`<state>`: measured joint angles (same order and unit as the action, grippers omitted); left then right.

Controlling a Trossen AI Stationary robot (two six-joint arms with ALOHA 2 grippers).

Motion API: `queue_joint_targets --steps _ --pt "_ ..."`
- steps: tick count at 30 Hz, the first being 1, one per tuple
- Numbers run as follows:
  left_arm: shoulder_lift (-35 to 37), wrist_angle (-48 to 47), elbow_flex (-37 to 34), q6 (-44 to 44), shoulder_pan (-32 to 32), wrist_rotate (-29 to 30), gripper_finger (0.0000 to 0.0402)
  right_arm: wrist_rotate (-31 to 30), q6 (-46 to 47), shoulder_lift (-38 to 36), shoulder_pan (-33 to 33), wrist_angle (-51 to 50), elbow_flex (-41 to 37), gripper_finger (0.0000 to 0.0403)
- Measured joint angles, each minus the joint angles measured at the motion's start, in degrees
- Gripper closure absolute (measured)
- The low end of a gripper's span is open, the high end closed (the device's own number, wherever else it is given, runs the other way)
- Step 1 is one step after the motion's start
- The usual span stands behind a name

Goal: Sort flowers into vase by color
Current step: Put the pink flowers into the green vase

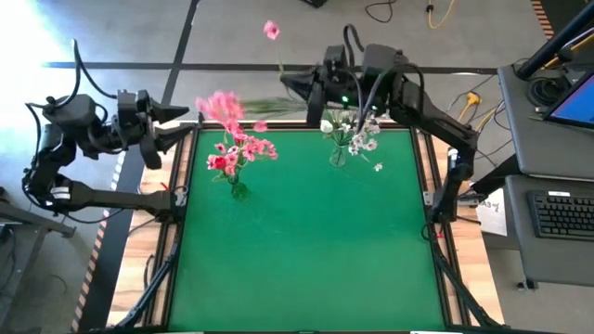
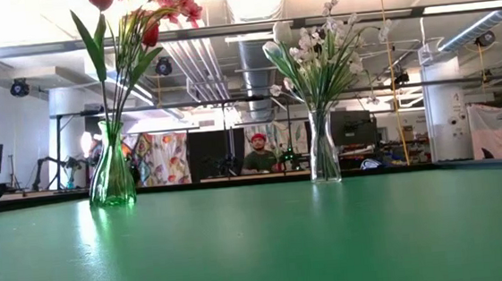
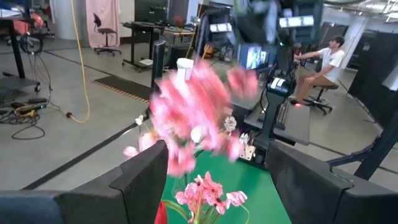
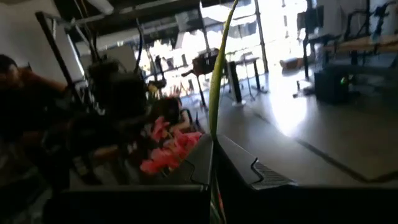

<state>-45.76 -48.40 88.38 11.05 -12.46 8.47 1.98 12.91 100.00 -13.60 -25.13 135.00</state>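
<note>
Blurred pink blossom spray (image 1: 223, 105) midair beyond spread left gripper (image 1: 181, 125) fingers, right gripper (image 1: 295, 85) pinching green stem (image 4: 217, 74), low view shows both vases only.

Robotics lab: exposed ducts (image 2: 254, 64), workstations (image 2: 358, 132).

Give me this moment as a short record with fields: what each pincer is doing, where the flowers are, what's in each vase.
left pincer: open at the table's far left corner, facing a blurred pink blossom cluster
right pincer: shut on a green stem, beyond the table's far edge
held stem: runs toward the left pincer; the pink cluster seems to be its end
left vase: pink and red flowers
right vase: white flowers
stray flower: pink, in midair by the right pincer
table: green, both vases near the far edge
</note>
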Motion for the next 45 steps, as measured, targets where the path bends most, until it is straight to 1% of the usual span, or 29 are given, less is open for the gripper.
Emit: queue_joint_targets --steps 2,7,13,15,18,25,26,30,34,40,45 --pt "0.14 0.00 0.04 0.29 0.01 0.00 0.0142 0.67 -0.21 -0.65 1.04 -4.25 0.00 0.0394" --pt "0.15 -0.03 0.04 1.74 0.02 0.00 0.0142 4.52 -1.62 -1.64 3.52 -17.70 0.00 0.0394" --pt "0.11 -0.03 0.03 2.79 0.02 0.00 0.0142 4.68 -6.47 -1.70 7.49 -33.22 0.00 0.0394" --pt "0.11 -0.02 0.02 3.42 0.02 0.00 0.0142 4.68 -6.54 -1.70 9.03 -36.79 -0.02 0.0394" --pt "0.11 0.37 0.02 3.78 0.01 0.00 0.0142 4.46 -6.54 -1.58 11.43 -39.40 -0.12 0.0394" --pt "0.13 1.51 0.02 4.52 0.02 0.00 0.0142 4.00 -6.51 -1.52 15.19 -39.59 -0.13 0.0394" --pt "0.13 1.58 0.02 4.52 0.02 0.00 0.0142 3.52 -6.51 -1.52 15.45 -39.65 -0.14 0.0394" --pt "0.11 1.87 0.02 4.52 0.00 0.00 0.0142 -1.97 -6.97 -1.52 16.13 -38.57 -0.15 0.0394" --pt "0.15 1.85 0.02 4.52 0.01 0.00 0.0142 -2.29 -6.96 -1.97 16.11 -36.39 -0.15 0.0394" --pt "0.15 1.85 0.02 4.52 0.02 0.00 0.0142 -2.19 -6.99 -6.31 16.10 -28.50 0.00 0.0394" --pt "0.15 1.83 0.02 4.52 0.02 0.00 0.0142 -2.14 -6.97 -9.78 16.10 -27.80 0.00 0.0394"
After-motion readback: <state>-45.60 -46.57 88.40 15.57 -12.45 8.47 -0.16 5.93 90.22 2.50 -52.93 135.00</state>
